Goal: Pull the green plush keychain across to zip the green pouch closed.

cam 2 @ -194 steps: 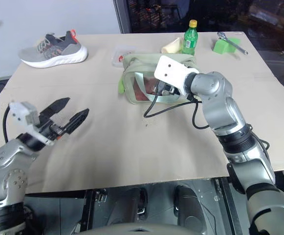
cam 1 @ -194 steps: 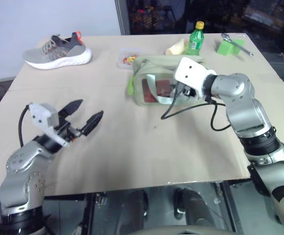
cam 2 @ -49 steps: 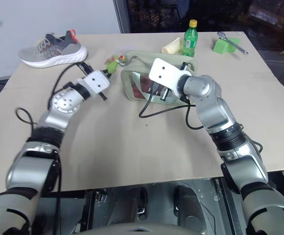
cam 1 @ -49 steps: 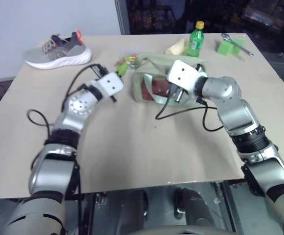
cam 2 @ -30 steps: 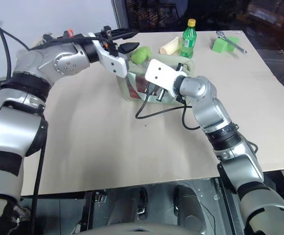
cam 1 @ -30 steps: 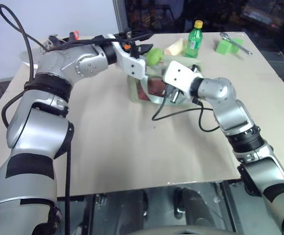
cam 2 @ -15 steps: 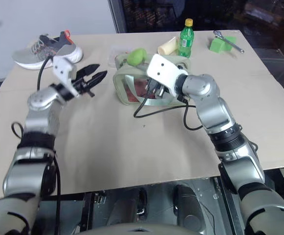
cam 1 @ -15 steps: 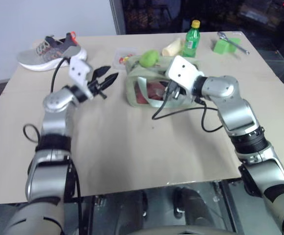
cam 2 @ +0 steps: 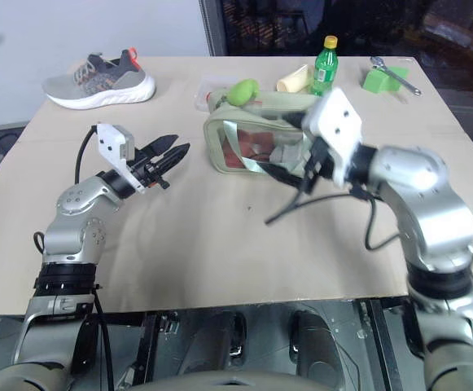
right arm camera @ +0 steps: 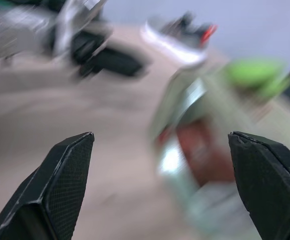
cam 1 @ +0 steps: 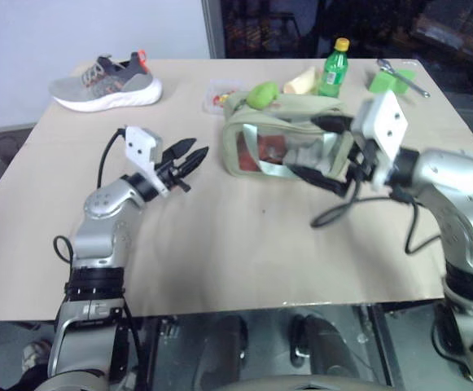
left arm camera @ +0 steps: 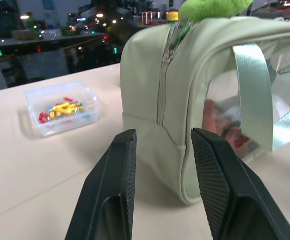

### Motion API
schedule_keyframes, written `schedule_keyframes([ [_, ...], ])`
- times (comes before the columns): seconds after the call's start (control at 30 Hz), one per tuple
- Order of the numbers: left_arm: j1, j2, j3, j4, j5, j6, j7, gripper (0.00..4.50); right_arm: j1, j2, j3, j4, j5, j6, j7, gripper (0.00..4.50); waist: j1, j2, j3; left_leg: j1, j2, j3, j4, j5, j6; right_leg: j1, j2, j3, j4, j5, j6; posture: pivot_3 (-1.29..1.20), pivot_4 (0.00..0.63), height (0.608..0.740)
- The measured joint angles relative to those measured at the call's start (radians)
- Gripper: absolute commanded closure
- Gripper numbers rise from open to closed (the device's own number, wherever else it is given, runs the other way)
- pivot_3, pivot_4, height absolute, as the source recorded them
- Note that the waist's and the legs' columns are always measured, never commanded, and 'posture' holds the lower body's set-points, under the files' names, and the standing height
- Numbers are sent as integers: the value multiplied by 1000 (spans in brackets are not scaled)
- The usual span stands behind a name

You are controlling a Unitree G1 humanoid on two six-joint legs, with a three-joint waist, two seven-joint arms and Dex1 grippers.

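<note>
both arms reach level toward the green pouch point(cam 1: 281, 147), left gripper point(cam 1: 189, 154) parted narrowly, right gripper point(right arm camera: 159, 190) spread wide.

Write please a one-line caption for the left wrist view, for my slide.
Open left gripper faces the end of the green pouch, green plush keychain on top, small clear box beside.

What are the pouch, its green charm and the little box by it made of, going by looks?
Pouch: matte pale green woven fabric, stitched seams and a zipper; side panels look like clear glossy plastic, contents showing through. Strap: satiny ribbon webbing, slight sheen. Charm: fuzzy lime plush, probably synthetic pile. Box: clear hard plastic, probably, colourful bits visible inside.
</note>
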Motion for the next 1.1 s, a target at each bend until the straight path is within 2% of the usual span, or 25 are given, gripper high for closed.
schedule_keyframes([
  [0.07, -40, -11, -13, 37, 3, 0, -17, 2028, 36, -17, -9, -52, 28, 28, -27, 0, -2, 0, 0, 1, 0, 1, 1, 0, 0, 0, 0, 1, 0, 0, 0, 0, 150, 740],
  [0.13, -76, -16, -25, 81, 26, -7, -21, 1062, 48, -24, -17, -99, 54, 48, -63, 0, -3, -1, 0, 1, 1, 0, 1, 0, 0, 0, 1, 1, 1, 0, 0, 0, 150, 740],
  [0.17, -86, -21, -26, 94, 36, -12, -16, 714, 51, -24, -19, -108, 58, 51, -73, 0, -2, -1, 0, 1, 1, 0, 1, 0, 0, 0, 1, 1, 1, 0, 0, 0, 150, 740],
  [0.53, -187, -91, -71, 253, 112, -69, -39, 714, 101, -65, -28, -170, 96, 72, -200, 0, 1, -1, -1, -1, 0, 0, 1, 0, 0, 0, 0, 0, -1, 0, 1, 0, 150, 740],
  [0.67, -204, -93, -69, 280, 119, -91, -40, 1846, 105, -81, -28, -179, 112, 71, -221, 0, -1, -1, -1, 0, 0, 0, 1, 0, 1, 0, 0, 1, -1, 0, 1, 0, 150, 740],
  [1.1, -201, -62, -59, 283, 108, -85, -106, 1846, 113, -111, -26, -184, 140, 60, -253, 0, 1, -1, -1, -1, 0, 0, 1, 0, 1, 0, 0, 1, -1, 0, 1, 0, 150, 740],
])
